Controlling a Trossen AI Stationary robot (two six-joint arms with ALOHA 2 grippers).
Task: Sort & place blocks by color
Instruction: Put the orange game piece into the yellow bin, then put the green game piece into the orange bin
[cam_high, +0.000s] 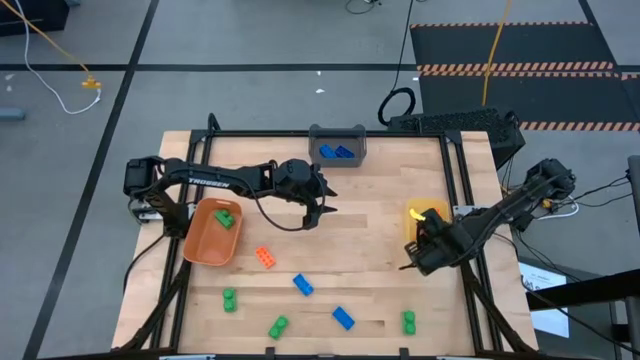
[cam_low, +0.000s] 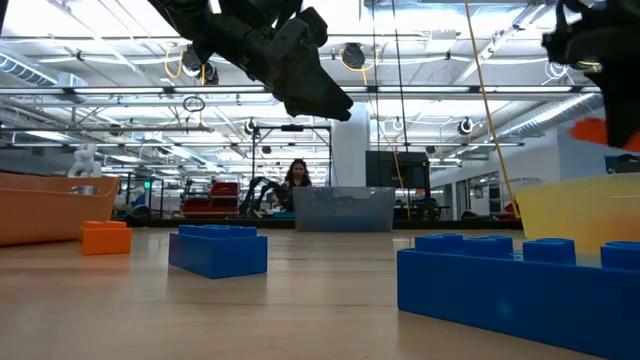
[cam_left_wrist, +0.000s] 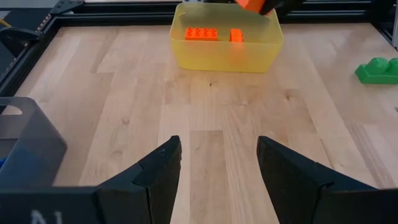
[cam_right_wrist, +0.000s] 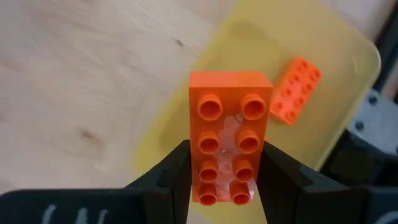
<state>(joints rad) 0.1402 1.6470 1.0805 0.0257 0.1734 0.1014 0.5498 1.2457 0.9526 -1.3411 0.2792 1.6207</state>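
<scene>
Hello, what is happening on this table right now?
Two robot arms are sorting toy blocks by color. The right gripper holds an orange block above the yellow bin, which already has orange blocks inside. The left gripper hangs open and empty over the middle of the table.

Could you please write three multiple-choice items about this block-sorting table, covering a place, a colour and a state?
1. Where does the right gripper hang?
A. over the yellow bin
B. over the grey bin
C. over the orange bin

2. What colour is the block it holds?
A. blue
B. green
C. orange

3. How is the left gripper?
A. shut on a block
B. open, holding nothing
C. inside a bin

Answers: 1 A, its wrist view looks down into yellow; 2 C, orange studs show between its fingers; 3 B, bare wood shows between its fingers.
</scene>
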